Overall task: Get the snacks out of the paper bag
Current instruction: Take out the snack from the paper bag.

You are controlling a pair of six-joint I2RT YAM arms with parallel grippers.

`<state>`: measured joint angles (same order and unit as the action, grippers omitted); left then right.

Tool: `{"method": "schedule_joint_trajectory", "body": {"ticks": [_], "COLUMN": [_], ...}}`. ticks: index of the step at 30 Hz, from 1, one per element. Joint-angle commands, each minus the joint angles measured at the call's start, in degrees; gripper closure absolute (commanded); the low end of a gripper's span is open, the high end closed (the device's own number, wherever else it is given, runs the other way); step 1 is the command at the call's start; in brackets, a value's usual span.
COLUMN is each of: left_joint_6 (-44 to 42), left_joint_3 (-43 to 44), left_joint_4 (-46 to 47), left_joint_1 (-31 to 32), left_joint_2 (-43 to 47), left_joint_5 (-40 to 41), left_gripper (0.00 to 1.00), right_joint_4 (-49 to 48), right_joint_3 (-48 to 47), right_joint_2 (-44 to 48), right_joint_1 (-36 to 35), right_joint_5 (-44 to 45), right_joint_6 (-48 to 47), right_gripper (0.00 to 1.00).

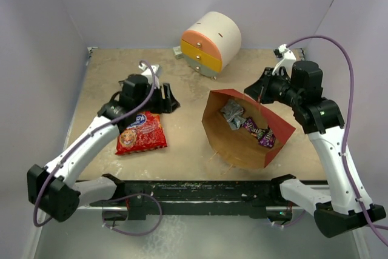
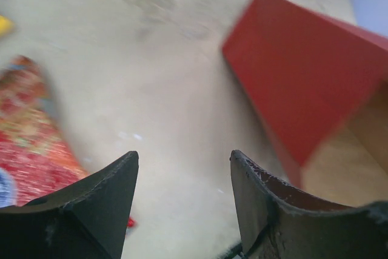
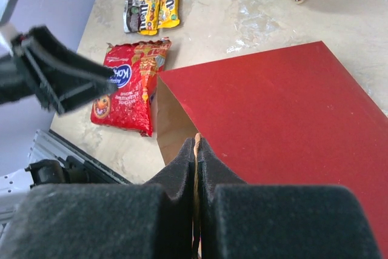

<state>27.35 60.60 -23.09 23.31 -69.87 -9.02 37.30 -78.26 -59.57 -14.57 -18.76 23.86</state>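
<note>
The red paper bag lies on its side at centre right, its brown kraft mouth facing the near edge. Inside it lie a silver foil packet and purple and brown candy packets. My right gripper is at the bag's far edge, shut on a thin brown strand of the bag. The red crisp packet lies flat on the table to the left of the bag. Yellow and brown candy packets lie beyond it. My left gripper is open and empty, high over the table between the crisp packet and the bag.
The round white cabinet with orange-yellow drawers stands at the back centre, just behind the bag. Walls enclose the table on the left, back and right. A black rail runs along the near edge.
</note>
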Motion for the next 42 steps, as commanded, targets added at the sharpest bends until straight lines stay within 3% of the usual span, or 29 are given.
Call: {"method": "schedule_joint_trajectory", "body": {"ticks": [1, 8, 11, 15, 24, 36, 42], "left_joint_6": [10.0, 6.4, -1.1, -15.1, -31.8, -23.5, -32.9], "left_joint_3": [-4.2, -7.4, -6.1, 2.2, 6.7, 9.4, 13.7], "left_joint_4": [7.0, 18.9, 26.6, 29.4, 39.1, 47.4, 49.5], "left_joint_1": [9.2, 34.6, 45.0, 52.3, 53.3, 51.7, 50.4], "left_joint_2": [8.4, 9.5, 2.6, -10.7, -25.0, -40.7, -47.9], "left_joint_5": [3.0, 17.7, 23.0, 23.2, 24.3, 22.9, 24.3], "left_gripper": [0.36, 0.39, 0.40, 0.41, 0.54, 0.61, 0.61], "right_joint_4": [-2.4, 0.4, 1.2, 2.5, 3.0, 3.4, 3.8], "right_joint_3": [0.0, -2.5, -3.9, -5.6, -5.8, -4.9, -5.4], "right_joint_2": [1.8, -0.7, -2.0, -3.1, -2.3, -1.8, -2.3], "right_joint_1": [0.1, 0.1, 0.1, 0.1, 0.1, 0.1, 0.1], "right_joint_5": [1.4, 0.0, -1.2, -1.1, -0.8, -2.0, -3.6], "right_joint_6": [-0.6, -2.1, -3.2, -4.3, -4.2, -5.0, -6.5], "right_gripper": [1.00, 1.00, 1.00, 1.00, 1.00, 1.00, 1.00]}}
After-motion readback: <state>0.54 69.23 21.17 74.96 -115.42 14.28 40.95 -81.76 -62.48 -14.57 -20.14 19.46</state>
